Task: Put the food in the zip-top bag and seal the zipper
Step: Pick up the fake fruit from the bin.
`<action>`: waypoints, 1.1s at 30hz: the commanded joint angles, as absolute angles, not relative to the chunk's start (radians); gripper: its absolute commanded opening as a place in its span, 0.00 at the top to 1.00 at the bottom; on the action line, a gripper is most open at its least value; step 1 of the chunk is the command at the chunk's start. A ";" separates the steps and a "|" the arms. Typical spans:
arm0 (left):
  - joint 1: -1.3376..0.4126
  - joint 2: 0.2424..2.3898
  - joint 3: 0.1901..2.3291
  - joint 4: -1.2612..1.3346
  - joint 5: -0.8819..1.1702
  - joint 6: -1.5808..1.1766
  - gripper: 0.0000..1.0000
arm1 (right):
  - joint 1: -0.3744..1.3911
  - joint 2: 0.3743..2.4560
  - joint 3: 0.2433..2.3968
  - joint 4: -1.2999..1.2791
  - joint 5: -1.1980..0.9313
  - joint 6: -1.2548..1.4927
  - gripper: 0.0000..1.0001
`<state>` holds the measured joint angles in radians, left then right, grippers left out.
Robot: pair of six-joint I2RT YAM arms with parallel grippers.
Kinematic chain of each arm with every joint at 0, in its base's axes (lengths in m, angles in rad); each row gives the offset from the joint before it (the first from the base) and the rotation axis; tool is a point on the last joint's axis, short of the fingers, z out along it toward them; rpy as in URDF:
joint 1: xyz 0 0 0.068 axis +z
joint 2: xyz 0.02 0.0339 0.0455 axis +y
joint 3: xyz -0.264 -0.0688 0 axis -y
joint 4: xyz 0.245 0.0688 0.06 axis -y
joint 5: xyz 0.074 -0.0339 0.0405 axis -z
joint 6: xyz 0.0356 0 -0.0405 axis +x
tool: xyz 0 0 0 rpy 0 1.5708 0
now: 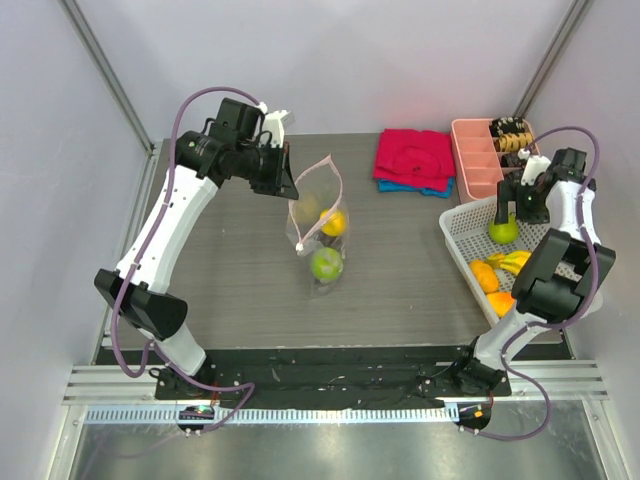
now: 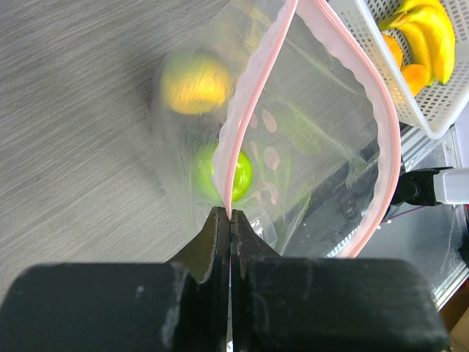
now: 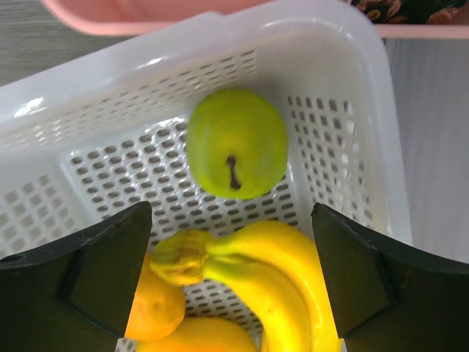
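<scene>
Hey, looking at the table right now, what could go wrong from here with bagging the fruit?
The left tool pinches only one spot of the thin pink zipper. If the strip slips out, the zip-top bag, holding two fruits, could slump and its mouth close.

The right tool hangs open over the round green fruit in the white basket, with bananas close beside it. A finger may catch them, or the fruit may roll away.

Clear crinkly plastic bag [image 1: 318, 225]
</scene>
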<state>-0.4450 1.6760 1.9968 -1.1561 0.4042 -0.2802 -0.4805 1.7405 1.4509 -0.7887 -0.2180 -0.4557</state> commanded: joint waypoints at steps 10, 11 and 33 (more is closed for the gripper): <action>-0.448 1.670 2.006 -1.109 0.416 -0.276 1.00 | -0.425 1.899 1.442 -0.586 -0.175 -0.440 0.05; -0.446 1.672 2.006 -1.108 0.413 -0.276 1.00 | -0.422 1.901 1.436 -0.578 -0.170 -0.440 0.05; -0.446 1.660 1.982 -1.126 0.400 -0.247 1.00 | -0.307 1.687 1.941 -0.946 -0.544 -0.332 0.57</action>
<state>-0.4450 1.6764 1.9800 -1.1496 0.4019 -0.2726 -0.3878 1.7947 1.7184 -0.8268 -0.3061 -0.4171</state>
